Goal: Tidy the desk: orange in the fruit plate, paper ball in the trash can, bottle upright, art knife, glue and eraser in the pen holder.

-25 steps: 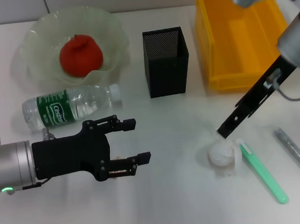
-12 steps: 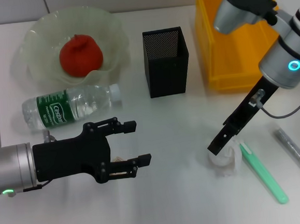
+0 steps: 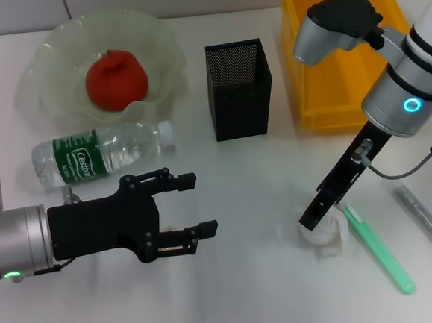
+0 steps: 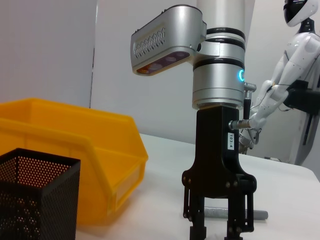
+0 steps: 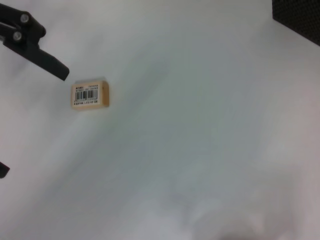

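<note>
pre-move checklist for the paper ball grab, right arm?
1. Right gripper over the paper ball: ok, its tip is right at the ball on the desk.
2. Fingers astride the ball: cannot tell, the arm hides the contact.
3. Green art knife clear of the grasp: not ok, it lies against the ball's side.
4. Trash can free to receive: ok, nothing seen inside.
5. Left gripper out of the way: ok, open, near the eraser, far from the ball.
6. Bottle upright: not ok, it lies on its side.
</note>
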{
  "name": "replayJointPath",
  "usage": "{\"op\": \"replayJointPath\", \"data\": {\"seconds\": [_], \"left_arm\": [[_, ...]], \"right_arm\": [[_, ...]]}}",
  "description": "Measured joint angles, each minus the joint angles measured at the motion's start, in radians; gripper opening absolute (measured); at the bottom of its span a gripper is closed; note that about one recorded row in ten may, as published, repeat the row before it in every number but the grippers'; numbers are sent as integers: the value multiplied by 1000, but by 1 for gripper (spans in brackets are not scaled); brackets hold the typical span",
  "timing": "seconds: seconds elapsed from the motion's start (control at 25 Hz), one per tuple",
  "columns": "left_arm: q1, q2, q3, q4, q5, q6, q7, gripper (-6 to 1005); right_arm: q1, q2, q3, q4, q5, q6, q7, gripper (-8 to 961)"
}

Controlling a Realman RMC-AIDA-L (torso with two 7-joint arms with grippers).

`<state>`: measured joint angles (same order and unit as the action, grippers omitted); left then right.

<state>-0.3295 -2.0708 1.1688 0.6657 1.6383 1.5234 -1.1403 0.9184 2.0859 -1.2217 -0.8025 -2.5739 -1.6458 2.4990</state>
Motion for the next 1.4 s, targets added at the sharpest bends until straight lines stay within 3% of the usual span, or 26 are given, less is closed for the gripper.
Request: {"op": "replayJointPath", "data": {"seconds": [0.28,0.6,1.12,1.28,1.4], "left_arm": [[0,1,0,0,0,0,10,777],[0,1,0,-2,0,0,36,776],[6,1,-5,-3,-3,-2,36,774],[5,1,-14,-3,-8,-2,36,774],[5,2,-14,-3,-11,-2,36,774]], "right_arm": [[-2,0,-17,0,0,1,0,667],[-11,-1,-36,-12,1,10,-1,397],[-59,-3,-29,-130,52,-17,-20,389],[-95,-3,-24,-188,64,-24,-22,388],[-162,-6,-4,-278,147,-20,-51,388]]}}
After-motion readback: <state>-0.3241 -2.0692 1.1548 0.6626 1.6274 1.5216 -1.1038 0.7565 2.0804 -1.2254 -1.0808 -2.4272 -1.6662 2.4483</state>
